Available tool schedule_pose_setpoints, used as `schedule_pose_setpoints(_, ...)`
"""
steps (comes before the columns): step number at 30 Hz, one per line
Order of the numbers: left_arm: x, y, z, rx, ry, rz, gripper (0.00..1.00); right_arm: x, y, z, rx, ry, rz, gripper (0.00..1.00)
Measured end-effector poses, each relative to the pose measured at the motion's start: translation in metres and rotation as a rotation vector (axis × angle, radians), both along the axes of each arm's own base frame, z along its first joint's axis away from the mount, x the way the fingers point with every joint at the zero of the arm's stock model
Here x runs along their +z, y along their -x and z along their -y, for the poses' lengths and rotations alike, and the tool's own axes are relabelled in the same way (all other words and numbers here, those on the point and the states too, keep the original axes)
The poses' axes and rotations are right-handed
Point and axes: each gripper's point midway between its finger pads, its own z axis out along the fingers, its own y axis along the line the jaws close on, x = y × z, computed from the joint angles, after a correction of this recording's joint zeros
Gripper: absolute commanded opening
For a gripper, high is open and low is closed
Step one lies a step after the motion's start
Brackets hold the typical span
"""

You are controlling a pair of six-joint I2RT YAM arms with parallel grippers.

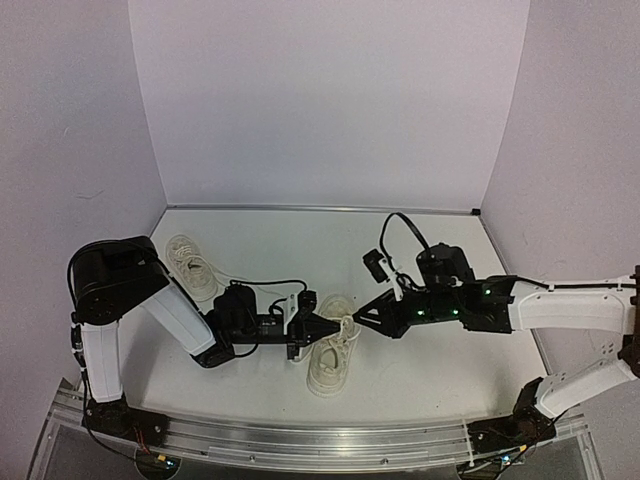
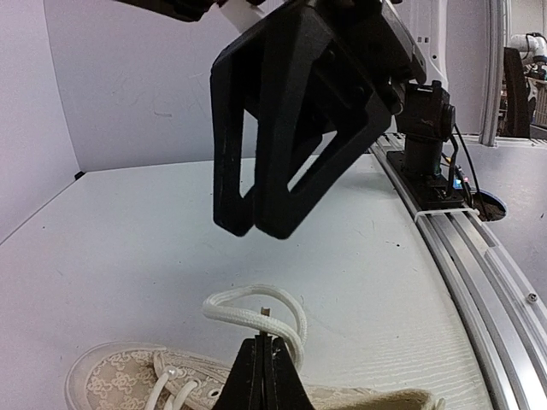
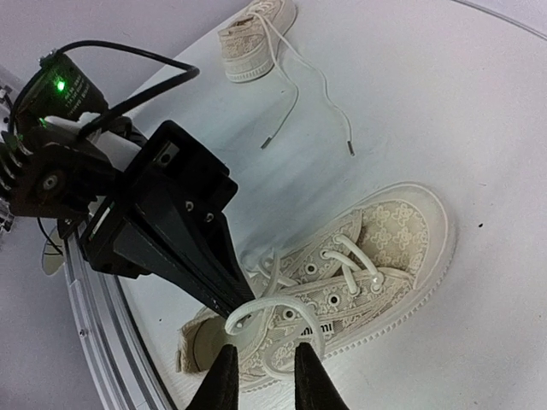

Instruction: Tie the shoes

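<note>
There are two shoes: one shoe (image 1: pixel 328 368) at lower centre, one shoe (image 1: pixel 188 262) at left, each with one lace (image 3: pixel 265 301). Two grippers: left gripper (image 1: pixel 338 326), right gripper (image 1: pixel 366 317).

I see patterned cream cloth shoes (image 3: pixel 389 231), ribbed pale rubber soles (image 3: pixel 402 322), woven white laces (image 3: pixel 349 256), on my smooth matt table (image 3: pixel 444 111).

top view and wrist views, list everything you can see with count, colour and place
near shoe: one, cream, front centre, below both grippers
far shoe: one, cream, rear left, laces trailing loose
lace loop: one, white, held up above the near shoe
table: one, white, under everything
walls: three, pale, back and sides
rail: one, silver, near edge
left gripper: one, black, shut on the lace loop
right gripper: one, black, slightly open, tips at the loop
</note>
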Motion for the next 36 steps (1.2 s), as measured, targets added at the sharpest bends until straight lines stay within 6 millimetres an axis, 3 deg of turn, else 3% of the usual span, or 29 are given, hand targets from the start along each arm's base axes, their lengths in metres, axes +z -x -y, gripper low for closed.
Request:
schedule_pose_setpoints(6, 0.000, 0.001, 0.000, -0.007, 0.000, 0.000, 0.00, -0.023, 0.006, -0.006, 0.038, 0.026, -0.071, 0.17)
schedule_pose_setpoints(13, 0.000, 0.003, 0.000, -0.016, 0.000, 0.000, 0.00, -0.031, 0.008, -0.010, 0.054, 0.032, -0.094, 0.14)
schedule_pose_setpoints(36, -0.006, 0.008, 0.001, -0.045, -0.024, 0.005, 0.00, -0.034, 0.014, -0.013, 0.098, 0.026, -0.101, 0.17)
